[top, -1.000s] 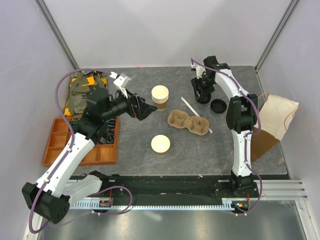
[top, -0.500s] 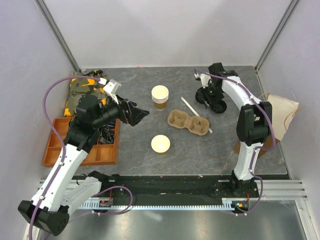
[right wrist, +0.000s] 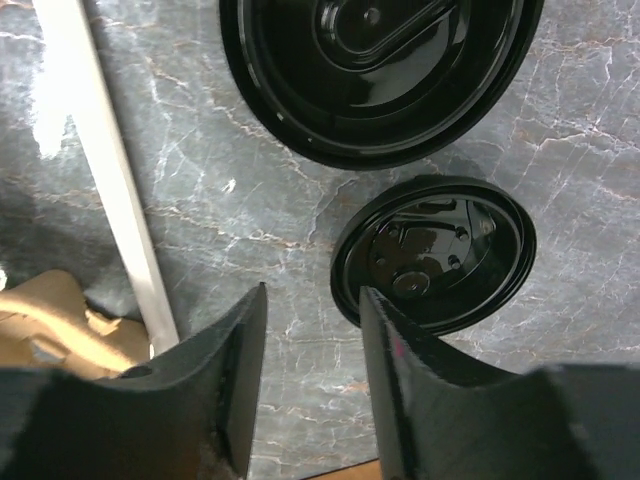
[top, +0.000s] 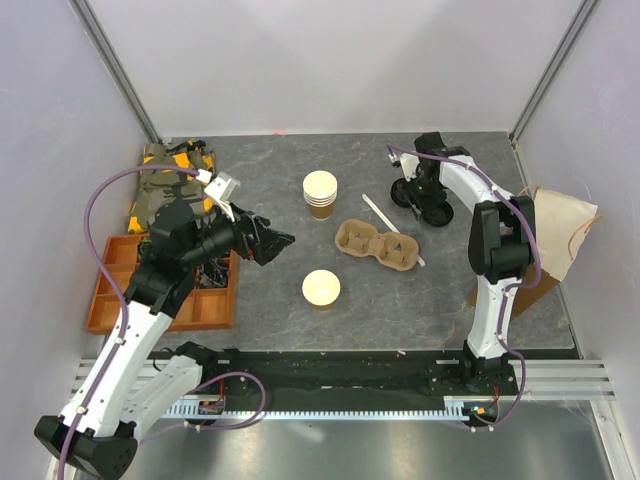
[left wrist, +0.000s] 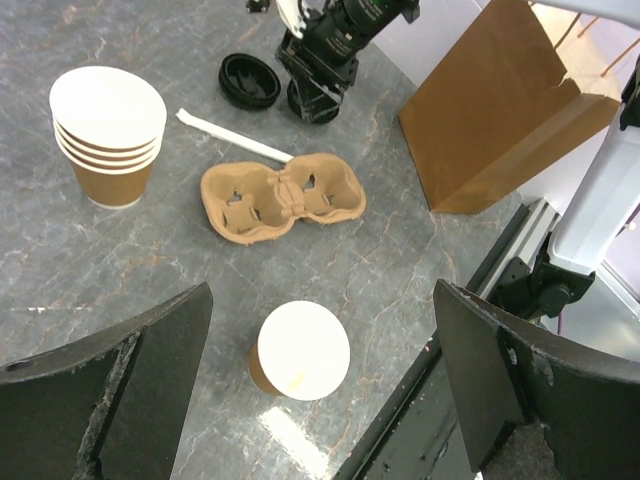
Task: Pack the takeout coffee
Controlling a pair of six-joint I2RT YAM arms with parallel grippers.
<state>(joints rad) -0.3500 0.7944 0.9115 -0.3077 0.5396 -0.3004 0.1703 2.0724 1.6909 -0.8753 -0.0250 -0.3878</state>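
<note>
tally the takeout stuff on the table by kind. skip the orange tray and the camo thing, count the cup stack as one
loose paper cup: 1
cup stack: 1
black lids: 2
cardboard cup carrier: 1
white straw: 1
brown paper bag: 1
Total: 7

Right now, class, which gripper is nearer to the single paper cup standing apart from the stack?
Left. The left gripper hangs open just left of and beyond the single paper cup; the right gripper is far off over the black lids, past the cup carrier.
</note>
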